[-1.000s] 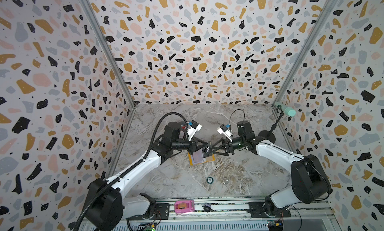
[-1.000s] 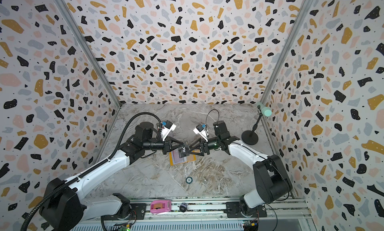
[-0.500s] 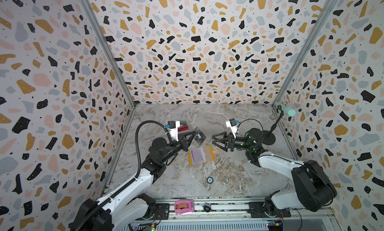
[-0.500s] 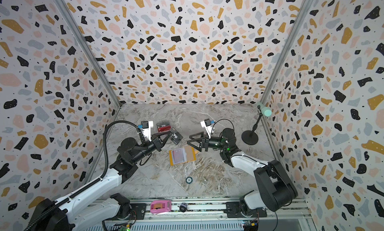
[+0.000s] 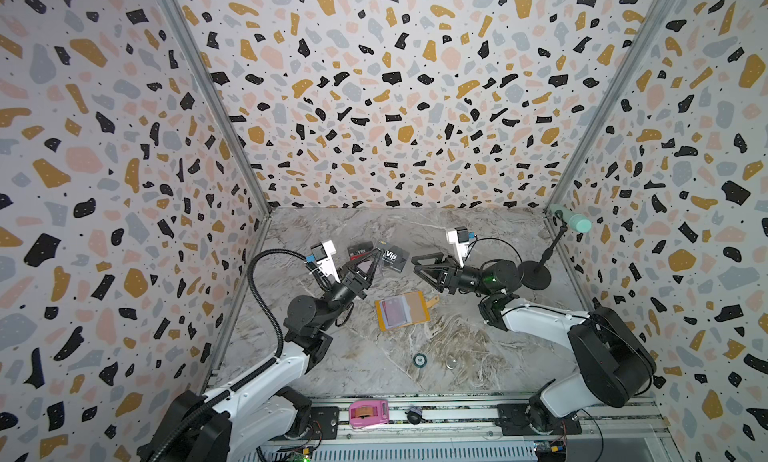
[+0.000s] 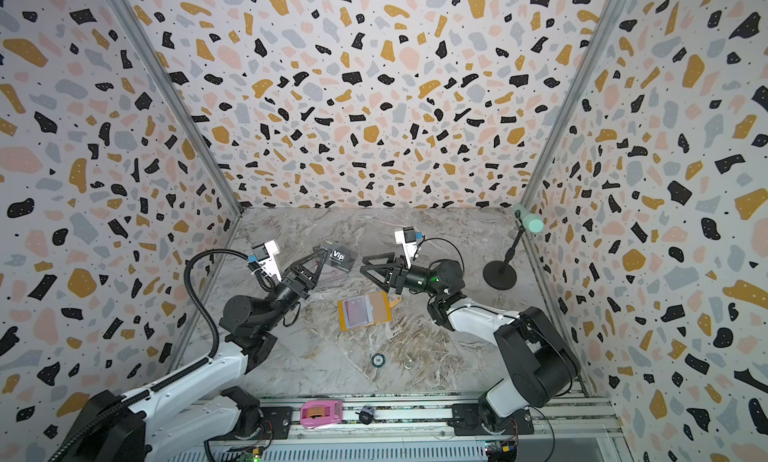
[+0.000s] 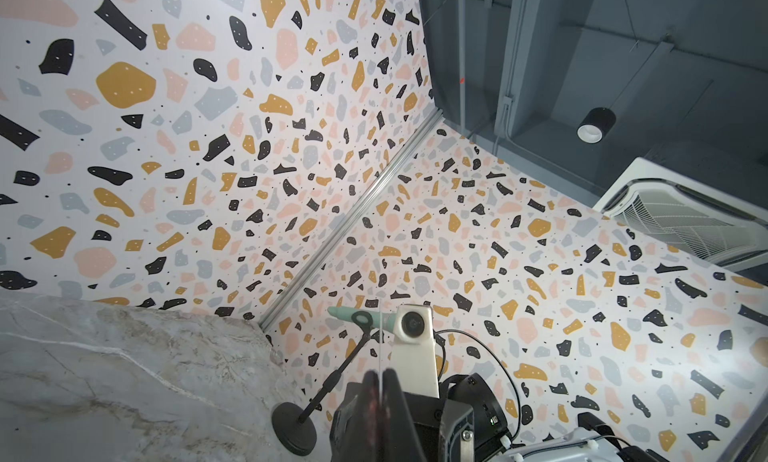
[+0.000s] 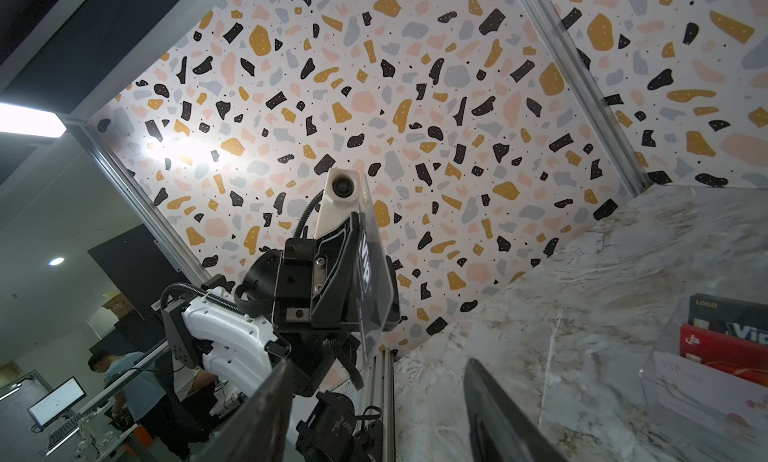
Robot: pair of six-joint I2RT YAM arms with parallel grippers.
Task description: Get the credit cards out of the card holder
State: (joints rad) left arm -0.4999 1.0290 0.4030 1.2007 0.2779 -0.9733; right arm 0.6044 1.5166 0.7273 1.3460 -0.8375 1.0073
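The mustard-yellow card holder (image 5: 415, 308) (image 6: 380, 308) lies open on the marble floor between the two arms, with a reddish card (image 5: 392, 310) (image 6: 357, 312) under its clear sleeve. My left gripper (image 5: 377, 253) (image 6: 325, 252) (image 7: 380, 381) is raised behind the holder and shut on a black credit card with white "Vip" lettering (image 5: 392, 256) (image 6: 341, 257) (image 8: 368, 273). The left wrist view shows that card edge-on between the pads. To the right of that card my right gripper (image 5: 415, 264) (image 6: 362, 264) (image 8: 374, 397) stands open and empty, pointing left.
A clear acrylic stand (image 5: 359, 252) (image 8: 706, 381) with a black, a red and a white card stands behind the left gripper. A microphone stand (image 5: 536, 275) is at the right wall. A small round disc (image 5: 419, 359) and a pink tape dispenser (image 5: 368, 414) lie near the front.
Both grippers have drawn back from the card holder. The left one rose toward the back with the black Vip card in it. The right one also rose toward the back, empty.
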